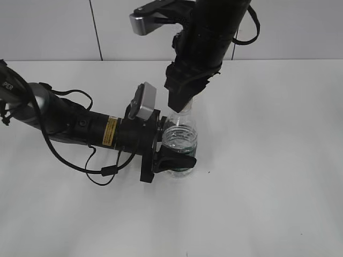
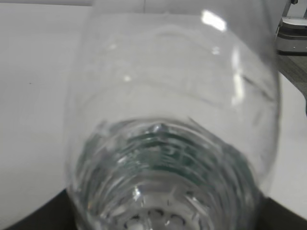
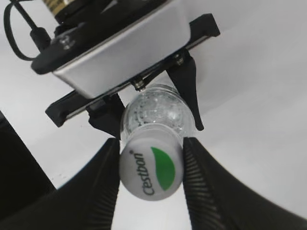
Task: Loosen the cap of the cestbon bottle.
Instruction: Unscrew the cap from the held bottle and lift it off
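- The left gripper (image 1: pixel 170 155), nearest the exterior camera, pinched the cestbon bottle (image 1: pixel 179 143) low on its body, upright on the white table (image 1: pixel 268 176).
- The right gripper (image 3: pixel 151 172) hid the bottle's neck from outside, its ribbed fingers (image 3: pixel 103 182) pressed against the cap (image 3: pixel 151 171).
- Only the right wrist view showed "Cestbon" there.

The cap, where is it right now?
In the right wrist view, the cap sits atop the cestbon bottle, pinched between the right gripper fingers; the left gripper holds the bottle's body lower down.
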Robot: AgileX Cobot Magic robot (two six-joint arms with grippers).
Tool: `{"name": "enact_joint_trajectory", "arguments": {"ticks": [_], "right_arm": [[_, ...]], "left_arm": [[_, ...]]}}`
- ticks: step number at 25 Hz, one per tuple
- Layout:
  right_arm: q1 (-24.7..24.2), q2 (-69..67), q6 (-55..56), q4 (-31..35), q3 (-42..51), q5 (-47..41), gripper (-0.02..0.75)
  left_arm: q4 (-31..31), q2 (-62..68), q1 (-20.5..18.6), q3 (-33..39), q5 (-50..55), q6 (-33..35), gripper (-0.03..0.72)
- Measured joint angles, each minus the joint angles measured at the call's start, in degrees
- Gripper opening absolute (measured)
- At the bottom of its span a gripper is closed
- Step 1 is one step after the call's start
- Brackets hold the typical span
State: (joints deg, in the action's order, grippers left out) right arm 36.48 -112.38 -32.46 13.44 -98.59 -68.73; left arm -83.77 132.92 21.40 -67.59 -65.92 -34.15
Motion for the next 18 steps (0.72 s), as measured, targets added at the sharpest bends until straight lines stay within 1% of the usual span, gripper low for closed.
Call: {"name": "enact_joint_trajectory", "arguments": {"ticks": [6, 18], "right_arm": [[0.0, 0.0, -11.75, 0.3, -0.06, 0.06, 0.306], [0.0, 0.0, -30.42, 0.51, -0.06, -0.41, 0.305]], "left_arm": [[-0.06, 0.0, 0.0, 0.0, 0.0, 0.18, 0.401], [-0.65, 0.0, -0.05, 0.0, -0.63, 0.34, 0.401]]}}
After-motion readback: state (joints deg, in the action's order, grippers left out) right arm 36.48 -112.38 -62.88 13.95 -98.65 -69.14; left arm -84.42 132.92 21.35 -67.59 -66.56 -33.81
